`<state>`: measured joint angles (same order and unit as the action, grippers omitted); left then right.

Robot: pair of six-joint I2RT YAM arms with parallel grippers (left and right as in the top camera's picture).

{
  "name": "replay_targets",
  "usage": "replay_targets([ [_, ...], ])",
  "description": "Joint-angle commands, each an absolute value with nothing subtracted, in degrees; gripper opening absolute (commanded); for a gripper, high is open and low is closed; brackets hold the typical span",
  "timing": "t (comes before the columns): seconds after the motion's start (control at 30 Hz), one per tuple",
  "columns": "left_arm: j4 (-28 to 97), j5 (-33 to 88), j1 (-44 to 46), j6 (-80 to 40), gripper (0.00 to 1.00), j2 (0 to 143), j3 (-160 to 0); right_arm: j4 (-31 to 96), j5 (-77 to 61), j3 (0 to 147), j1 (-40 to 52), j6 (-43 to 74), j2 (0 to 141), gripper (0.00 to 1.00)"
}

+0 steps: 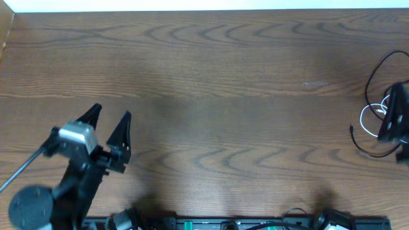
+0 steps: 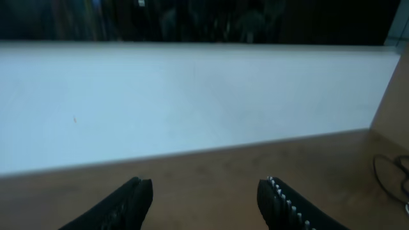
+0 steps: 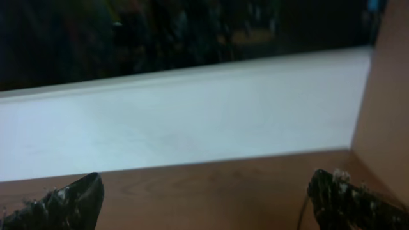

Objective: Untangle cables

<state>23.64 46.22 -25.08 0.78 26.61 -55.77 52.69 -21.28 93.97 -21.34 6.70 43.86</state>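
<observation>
Left gripper (image 1: 111,116): lower left of the overhead view, over bare wood. Jaws stand parted with nothing between them. Its own wrist view shows both fingers (image 2: 131,199) apart above the table (image 1: 211,76).

Right gripper (image 3: 204,186): at the far right edge of the overhead view, directly over the tangle. Jaws are spread wide in its wrist view and no cord lies between them. One thin dark strand shows just beside the fingertip at the lower right of that view; whether it touches cannot be told.

Cables (image 1: 369,121): bunched at the right edge of the overhead view, partly hidden under the right arm.
- One black loop arcs toward the upper right.
- A white loop sits in the middle.
- A black end trails toward the lower left.
- The same tangle is glimpsed at the lower right edge of the left wrist view (image 2: 386,174).
- Plug ends are too small to make out.

Step in hand, as judged: approach. Nothing is gripped and the cords are not yet separated.

Next move calls for:
- the right gripper to descend and close on a single strand, the white one being easiest to single out;
- the left gripper to cross the table toward the pile and pin or draw away a second cord.
</observation>
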Motion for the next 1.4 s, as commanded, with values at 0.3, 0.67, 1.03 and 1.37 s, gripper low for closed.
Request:
replay_targets([
  [0.3, 25.6, 39.9, -25.3, -0.8, 0.59, 24.7, -68.0, 48.7, -29.6, 91.3, -21.3, 1.0, 26.8, 0.99],
  [0.67, 26.0, 39.2, -25.3, -0.8, 0.59, 24.7, -72.4, 47.0, -26.0, 91.1, -20.0, 1.2, 12.1, 0.99],
  [1.03, 26.1, 39.2, -24.7, -0.7, 0.59, 24.7, -73.3, 44.4, -20.9, 88.9, -17.8, 1.8, 10.9, 0.99],
  [1.37, 26.3, 39.2, -22.4, -0.5, 0.60, 24.7, -73.4, 39.5, -23.2, 76.4, -14.5, 3.2, 10.9, 0.99],
])
